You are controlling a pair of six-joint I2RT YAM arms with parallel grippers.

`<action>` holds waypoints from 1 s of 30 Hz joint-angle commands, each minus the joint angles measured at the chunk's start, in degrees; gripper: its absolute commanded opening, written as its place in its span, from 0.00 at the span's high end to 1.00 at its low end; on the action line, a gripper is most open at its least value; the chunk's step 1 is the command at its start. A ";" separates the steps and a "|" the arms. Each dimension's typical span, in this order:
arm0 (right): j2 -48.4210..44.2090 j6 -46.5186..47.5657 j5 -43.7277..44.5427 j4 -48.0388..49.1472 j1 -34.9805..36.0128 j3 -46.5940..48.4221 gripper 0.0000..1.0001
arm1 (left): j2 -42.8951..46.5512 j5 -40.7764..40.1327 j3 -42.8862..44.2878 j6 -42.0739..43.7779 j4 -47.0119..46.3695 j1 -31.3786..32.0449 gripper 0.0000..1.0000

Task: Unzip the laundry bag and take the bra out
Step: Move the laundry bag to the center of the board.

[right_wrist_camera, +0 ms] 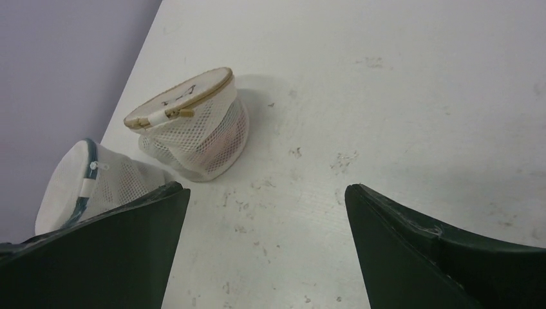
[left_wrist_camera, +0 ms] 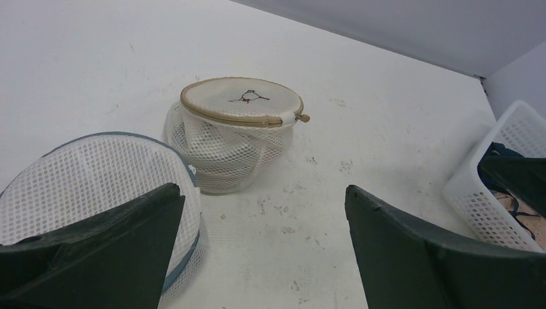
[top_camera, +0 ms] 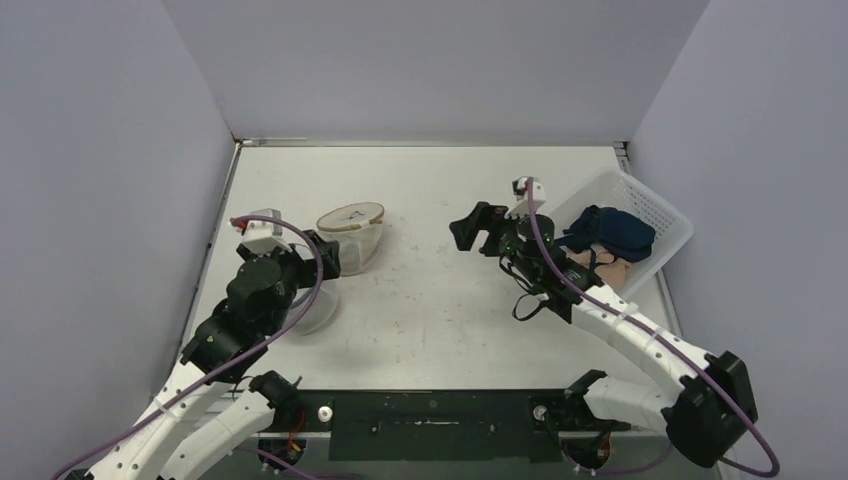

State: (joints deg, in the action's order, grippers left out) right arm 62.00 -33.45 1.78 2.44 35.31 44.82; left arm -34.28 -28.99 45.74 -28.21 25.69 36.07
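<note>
**Operator:** Laundry bag (top_camera: 352,235) first. Where is it?

**Spotter:** It's across the desk (top_camera: 430,320) from the white basket (top_camera: 668,213), well apart from it, on your left arm's side. It stands with its tan-rimmed lid uppermost. The zip pull (left_wrist_camera: 301,118) sits on the part of the rim turned toward the basket end. As far as I can see the zip is shut all the way round, so I judge that nothing of the task is done yet.

**Operator:** And my fingers?

**Spotter:** Both pairs are spread wide and grasp nothing. Your left fingers (left_wrist_camera: 96,257) hover on the far side of the bag from the basket. They are over a second mesh bag (left_wrist_camera: 96,187) with blue-grey trim, which lies just beside the first. Your right fingers (right_wrist_camera: 438,257) hang between basket and bag, nearer the basket, and point at the bag.

**Operator:** Why that layout?

**Spotter:** My reading is that the pull faces your right arm so you can pinch it from the basket side. Your left arm can then steady the mesh body from the other side. The basket already holds a dark garment (top_camera: 610,228), so it looks like the place for the bra.

**Operator:** Can you see the bra?

**Spotter:** Something pale and pinkish shows through the mesh. I cannot tell what it is.
</note>
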 commanded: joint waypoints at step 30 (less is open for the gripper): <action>53.31 -36.29 -10.11 21.96 6.64 31.81 0.20 | 10.03 1.65 -5.07 -22.00 13.14 -0.39 0.03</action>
State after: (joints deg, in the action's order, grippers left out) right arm 112.57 -67.07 -9.43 24.25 41.71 71.29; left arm -24.29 -27.18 39.99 -50.46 39.97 35.90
